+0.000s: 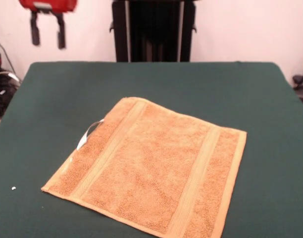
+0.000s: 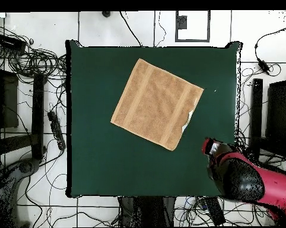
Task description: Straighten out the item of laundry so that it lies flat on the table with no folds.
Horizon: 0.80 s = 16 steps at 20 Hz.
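- Front view: the towel (image 1: 151, 171) lies spread flat on the green table (image 1: 156, 82), turned at an angle, its near corner running off the bottom edge; wide bare cloth lies behind it and to both sides.
- A white label tag (image 1: 88, 133) sticks out from its left edge.
- The gripper (image 1: 47, 30) hangs at top left, off the table's far corner, fingers apart and empty.
- Overhead view: the whole towel (image 2: 157, 103) shows, in the table's (image 2: 110, 160) far half, with the red arm (image 2: 249, 184) over the near right corner and cables (image 2: 35, 65) around the table.
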Tool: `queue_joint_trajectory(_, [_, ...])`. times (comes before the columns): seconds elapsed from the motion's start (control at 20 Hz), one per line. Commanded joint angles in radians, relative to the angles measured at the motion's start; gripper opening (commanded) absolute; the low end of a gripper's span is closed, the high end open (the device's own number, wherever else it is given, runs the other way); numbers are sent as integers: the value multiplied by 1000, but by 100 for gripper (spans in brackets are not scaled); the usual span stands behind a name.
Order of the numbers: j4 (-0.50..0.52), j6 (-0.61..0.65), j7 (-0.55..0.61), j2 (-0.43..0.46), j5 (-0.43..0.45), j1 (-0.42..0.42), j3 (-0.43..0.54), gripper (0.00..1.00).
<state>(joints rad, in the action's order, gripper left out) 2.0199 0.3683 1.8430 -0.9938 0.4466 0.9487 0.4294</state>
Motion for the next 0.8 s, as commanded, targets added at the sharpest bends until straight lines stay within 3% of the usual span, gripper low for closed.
queue_joint_trajectory(0.05, [247, 155, -140, -161, -31, 72, 23, 100])
queue_joint_trajectory(0.5, [349, 50, -188, -211, 16, 235, 119, 100])
queue_joint_trajectory(0.8, [437, 41, -224, -272, -12, 307, 202, 100])
